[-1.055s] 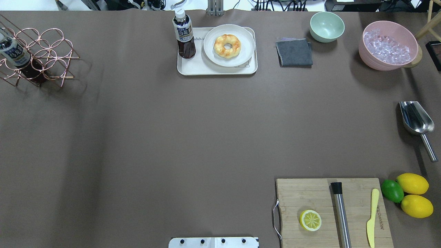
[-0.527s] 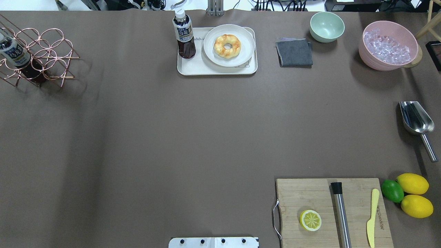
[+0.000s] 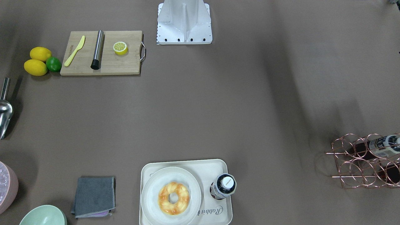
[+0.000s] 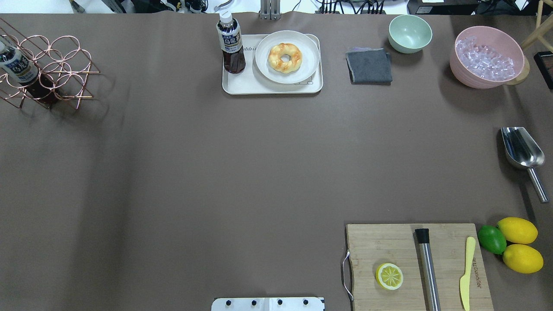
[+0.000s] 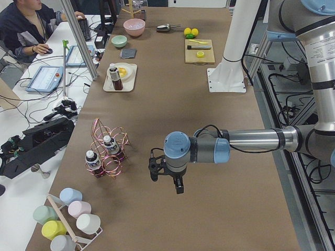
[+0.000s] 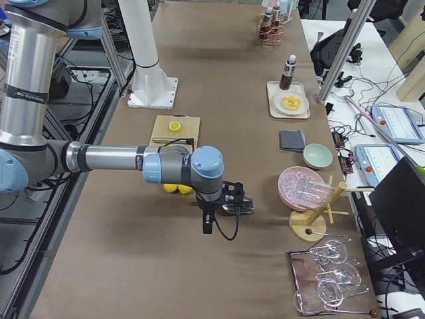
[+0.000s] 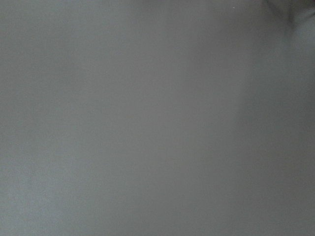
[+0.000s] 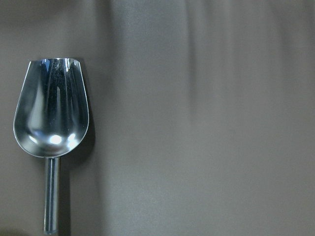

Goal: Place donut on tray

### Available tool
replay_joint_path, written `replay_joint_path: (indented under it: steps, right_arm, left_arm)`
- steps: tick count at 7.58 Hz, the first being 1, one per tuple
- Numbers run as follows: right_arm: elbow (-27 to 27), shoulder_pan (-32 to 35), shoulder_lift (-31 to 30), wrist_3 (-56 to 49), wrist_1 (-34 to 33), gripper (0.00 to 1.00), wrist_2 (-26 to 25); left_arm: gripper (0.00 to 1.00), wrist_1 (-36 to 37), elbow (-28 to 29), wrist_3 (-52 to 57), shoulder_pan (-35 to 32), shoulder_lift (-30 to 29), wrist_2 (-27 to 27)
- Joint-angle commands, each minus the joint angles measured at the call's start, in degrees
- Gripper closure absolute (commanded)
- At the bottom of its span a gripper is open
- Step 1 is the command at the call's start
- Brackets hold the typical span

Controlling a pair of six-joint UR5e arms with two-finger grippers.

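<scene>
The golden braided donut point(image 4: 284, 57) lies on a round off-white plate point(image 4: 309, 65), which sits on the cream tray point(image 4: 272, 88) at the table's far middle. The donut also shows in the front-facing view point(image 3: 173, 198), on the same tray point(image 3: 184, 164). A dark tea bottle point(image 4: 230, 43) stands on the tray's left part. Neither gripper shows in the overhead or front-facing views. The left gripper point(image 5: 166, 181) hovers over bare table far from the tray, near a copper rack. The right gripper point(image 6: 216, 216) hovers above a metal scoop point(image 8: 51, 113). I cannot tell whether either is open or shut.
A grey cloth point(image 4: 369, 65), a green bowl point(image 4: 409, 33) and a pink bowl of ice point(image 4: 486, 58) lie right of the tray. A cutting board point(image 4: 417, 265) holds a lemon half, a metal rod and a knife. A copper bottle rack point(image 4: 47, 69) stands far left.
</scene>
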Motion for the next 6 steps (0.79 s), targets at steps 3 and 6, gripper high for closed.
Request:
replay_joint_path:
  steps: [3, 6]
  right_arm:
    - [-0.18, 1.8, -0.87, -0.21, 0.03, 0.0, -0.21]
    - [0.0, 5.15, -1.93, -0.21, 0.12, 0.0, -0.21]
  left_arm:
    - [0.01, 0.0, 0.08, 0.0, 0.26, 0.0, 0.01]
    - [0.01, 0.0, 0.08, 0.09, 0.26, 0.09, 0.01]
